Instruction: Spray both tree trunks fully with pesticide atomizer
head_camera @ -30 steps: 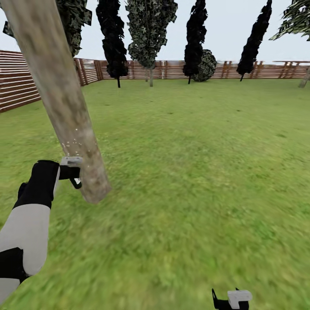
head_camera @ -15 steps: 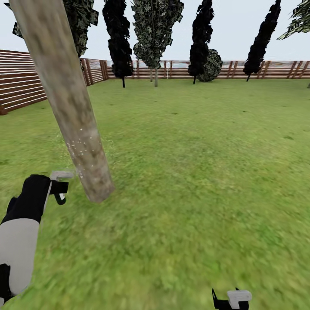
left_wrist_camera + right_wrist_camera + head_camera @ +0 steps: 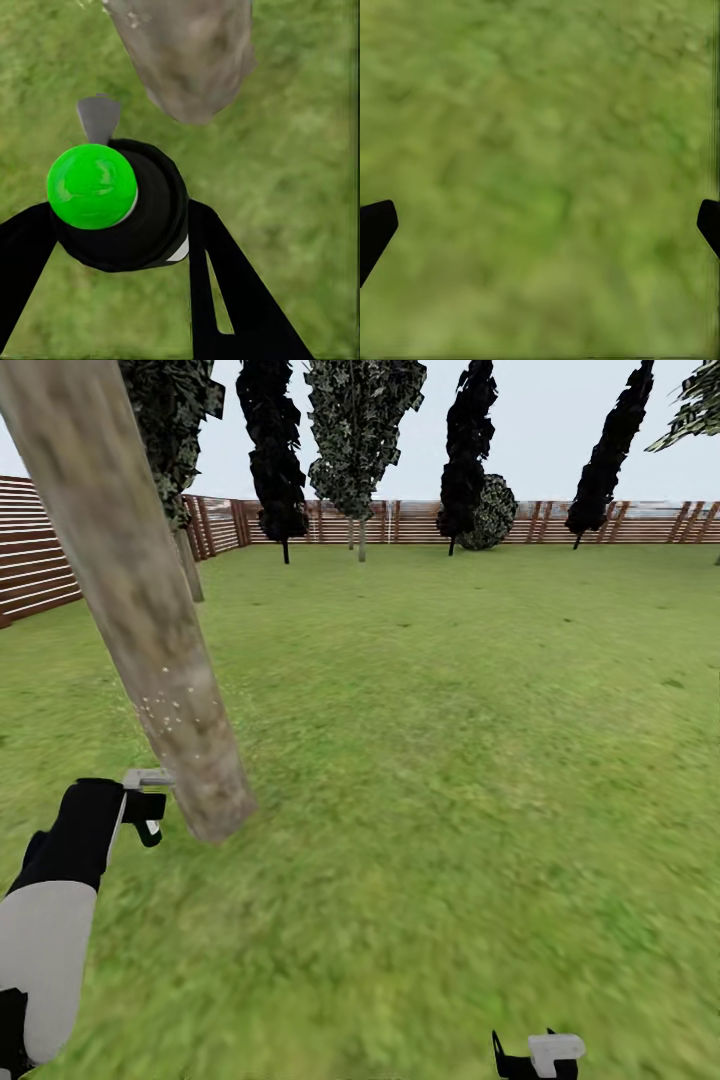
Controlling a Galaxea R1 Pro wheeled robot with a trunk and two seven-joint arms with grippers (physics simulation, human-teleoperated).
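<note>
A thick mottled grey-brown tree trunk (image 3: 150, 620) leans from the upper left of the head view down to the grass floor (image 3: 450, 760). White pesticide specks (image 3: 165, 710) dot its lower part. My left gripper (image 3: 152, 812) hangs just left of the trunk's base, shut on the pesticide atomizer (image 3: 146, 217), a black bottle with a bright green top (image 3: 91, 186). In the left wrist view the black fingers (image 3: 225, 300) flank the bottle, and the trunk's base (image 3: 187, 52) lies just beyond it. My right gripper (image 3: 540, 1055) is low at the front right, open over bare grass (image 3: 540, 180).
A brown slatted fence (image 3: 40, 565) rings the lawn at left and back. A thinner grey trunk (image 3: 188, 565) stands behind the near one by the fence. Dark trees (image 3: 360, 430) and a round bush (image 3: 490, 510) line the far fence. Open grass spreads to the right.
The view has shifted, so the near trunk now sits further left and a second trunk shows behind it. My left gripper has dropped lower beside the trunk's base, still holding the atomizer.
</note>
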